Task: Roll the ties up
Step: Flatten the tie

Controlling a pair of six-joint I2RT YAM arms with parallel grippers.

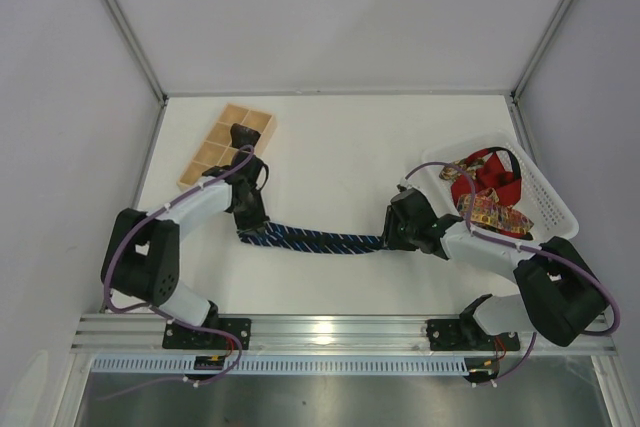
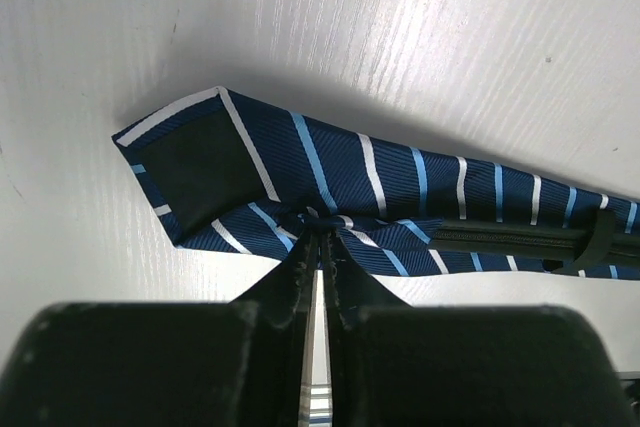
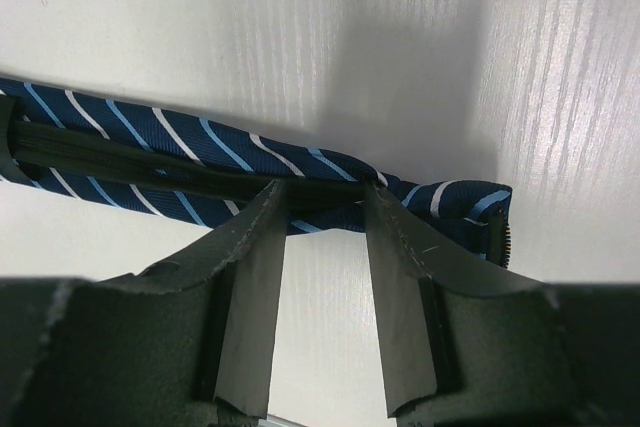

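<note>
Top view: I see the navy fabric necktie with thin pale diagonal stripes [image 1: 315, 239] stretched flat on the white table [image 1: 340, 137] between my left gripper [image 1: 250, 224] and right gripper [image 1: 392, 238].

Left wrist: my left claw [image 2: 318, 242] is pinched tight on the tie's [image 2: 300, 157] wide pointed end.

Right wrist: my right claw [image 3: 322, 202] stands narrowly parted, tips touching the tie [image 3: 150, 137] near its narrow end.
</note>
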